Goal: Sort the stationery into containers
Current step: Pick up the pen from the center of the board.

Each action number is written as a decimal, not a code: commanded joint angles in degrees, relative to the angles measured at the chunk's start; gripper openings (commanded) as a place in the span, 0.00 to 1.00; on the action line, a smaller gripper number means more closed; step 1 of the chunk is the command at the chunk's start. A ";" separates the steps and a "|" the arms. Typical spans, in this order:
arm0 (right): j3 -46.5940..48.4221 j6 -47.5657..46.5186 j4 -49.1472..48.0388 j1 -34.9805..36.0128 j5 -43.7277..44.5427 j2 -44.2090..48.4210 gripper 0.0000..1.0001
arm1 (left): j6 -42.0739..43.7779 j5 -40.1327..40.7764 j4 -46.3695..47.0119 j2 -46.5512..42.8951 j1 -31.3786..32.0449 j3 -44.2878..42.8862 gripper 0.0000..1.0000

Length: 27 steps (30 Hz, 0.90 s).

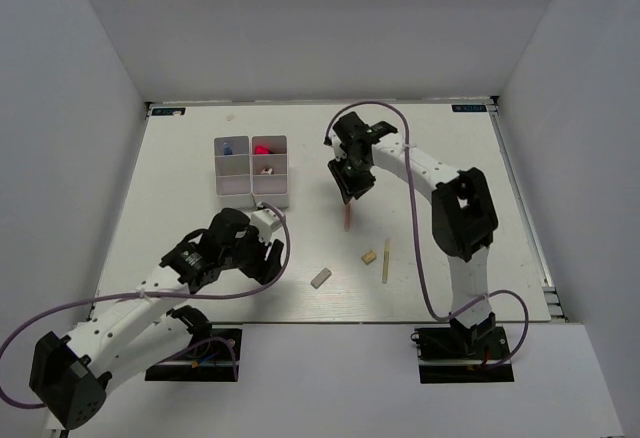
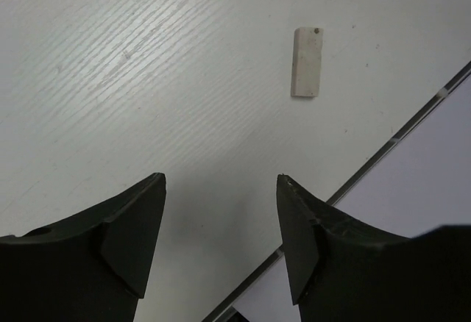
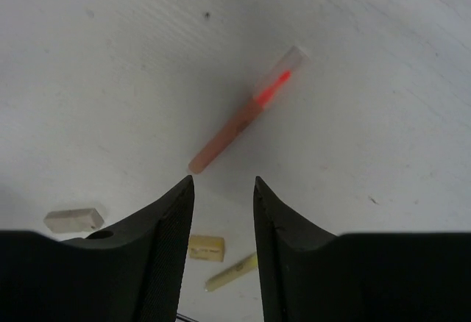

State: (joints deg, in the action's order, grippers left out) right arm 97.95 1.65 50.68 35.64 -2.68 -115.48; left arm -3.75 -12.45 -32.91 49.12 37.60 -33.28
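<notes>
Two white three-compartment trays (image 1: 250, 190) stand side by side at the back left. They hold a blue item (image 1: 229, 146), a red-pink item (image 1: 263, 147) and a small item (image 1: 266, 169). My right gripper (image 1: 349, 194) (image 3: 223, 182) is open and empty, just above the end of an orange-pink stick (image 1: 347, 220) (image 3: 246, 116) lying on the table. A tan eraser (image 1: 369, 256) (image 3: 205, 248) and a wooden pencil (image 1: 385, 261) (image 3: 232, 272) lie nearer. My left gripper (image 1: 271, 258) (image 2: 221, 182) is open and empty, short of a whitish block eraser (image 1: 320, 278) (image 2: 307, 62), which also shows in the right wrist view (image 3: 73, 220).
The table's near edge (image 2: 383, 149) runs close in front of the whitish eraser. White walls (image 1: 90, 108) enclose the table on the left, back and right. The right arm's cable (image 1: 415, 218) loops over the table's right part.
</notes>
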 commanded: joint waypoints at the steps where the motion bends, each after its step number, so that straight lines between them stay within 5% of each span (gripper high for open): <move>1: 7.07 5.99 3.29 -0.22 -4.26 -4.13 0.42 | 1.64 3.21 -1.81 -5.95 0.19 1.72 0.73; 5: 12.26 8.10 5.14 -1.09 -4.79 -9.92 0.42 | 1.90 6.90 -2.34 -11.93 0.10 4.27 0.84; 27: 10.06 12.49 2.76 -2.15 0.57 -14.68 0.41 | 2.08 7.26 -3.04 -14.40 0.10 4.01 0.86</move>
State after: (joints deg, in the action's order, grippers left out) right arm 107.24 12.14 53.65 33.76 -2.72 -128.79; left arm -1.93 -6.31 -36.01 35.79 37.63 -29.06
